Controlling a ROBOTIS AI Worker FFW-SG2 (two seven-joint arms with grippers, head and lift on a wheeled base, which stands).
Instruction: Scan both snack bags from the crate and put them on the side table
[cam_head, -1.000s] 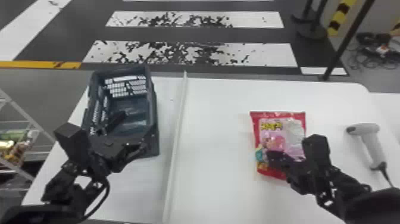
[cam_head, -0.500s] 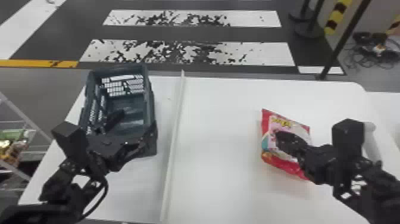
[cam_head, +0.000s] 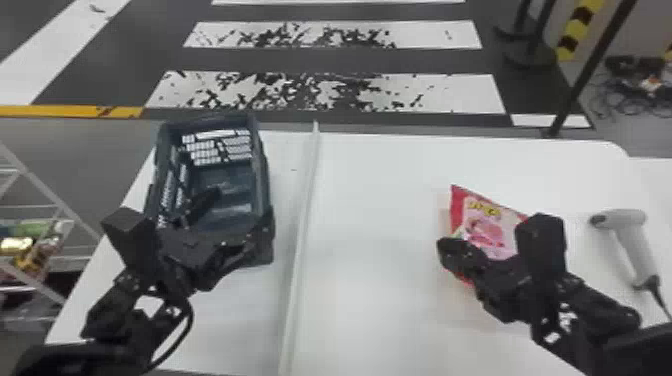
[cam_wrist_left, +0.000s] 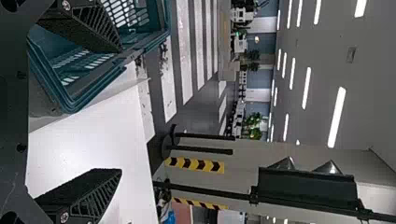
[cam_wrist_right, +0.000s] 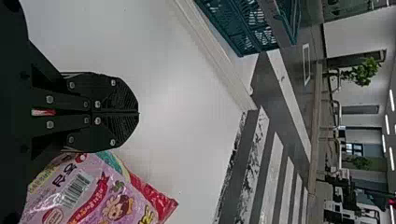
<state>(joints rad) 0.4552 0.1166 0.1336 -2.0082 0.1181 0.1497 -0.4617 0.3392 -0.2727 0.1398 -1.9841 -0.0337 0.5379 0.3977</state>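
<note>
Right gripper (cam_wrist_right: 139, 113) is shut on the edge of the snack bag (cam_wrist_right: 98, 191) on the white table (cam_head: 370, 240). I'd grab the scanner (cam_head: 639, 250) next – handle square between the fingers, bag kept flat so the barcode (cam_wrist_right: 77, 189) doesn't crinkle. Yellow lettering (cam_head: 484, 207) on pink too. Left gripper (cam_wrist_left: 121, 110) is wide open at the crate (cam_head: 266, 195) – fine parked there.

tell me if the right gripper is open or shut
Shut: the right gripper has its two flat fingers together at the tips in the right wrist view.
</note>
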